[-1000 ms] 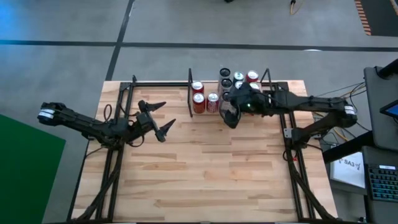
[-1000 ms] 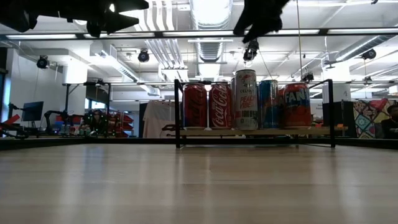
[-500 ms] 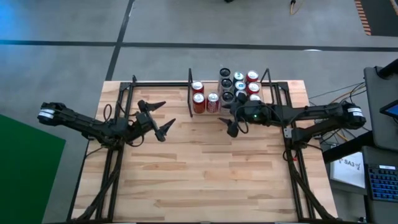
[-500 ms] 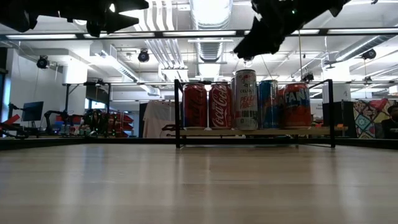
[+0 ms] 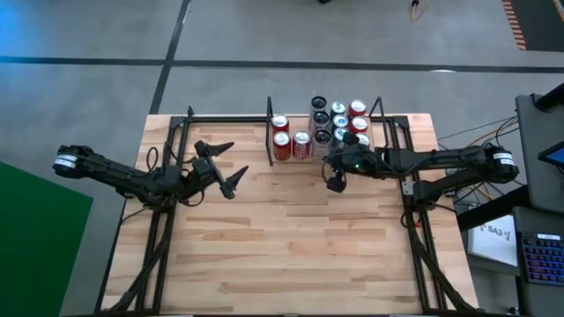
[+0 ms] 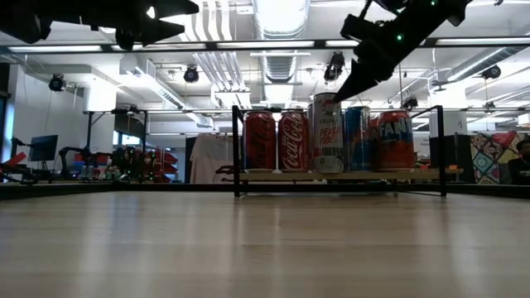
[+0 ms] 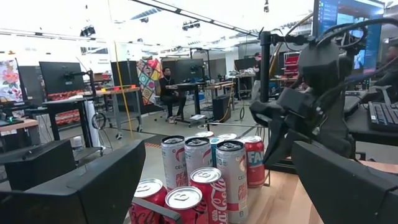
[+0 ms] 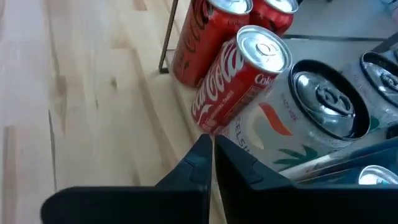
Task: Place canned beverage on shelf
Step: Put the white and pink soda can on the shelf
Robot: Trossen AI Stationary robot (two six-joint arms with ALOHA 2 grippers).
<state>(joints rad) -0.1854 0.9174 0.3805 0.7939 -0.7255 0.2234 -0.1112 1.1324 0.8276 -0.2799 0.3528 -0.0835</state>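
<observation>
Both arms are matte black, jointed and slender, each with a white band near its outer end. The left gripper has pointed black fingers; a green light glows on the right gripper

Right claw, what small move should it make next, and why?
Probably draw the right claw farther back over the table. It is shut, holds nothing, and sits just in front of the shelf, where the cans already stand upright.

I see bright overhead ceiling strips glaring across the top of the low view; the arms read as silhouettes, and the near worktop lies blurred.
</observation>
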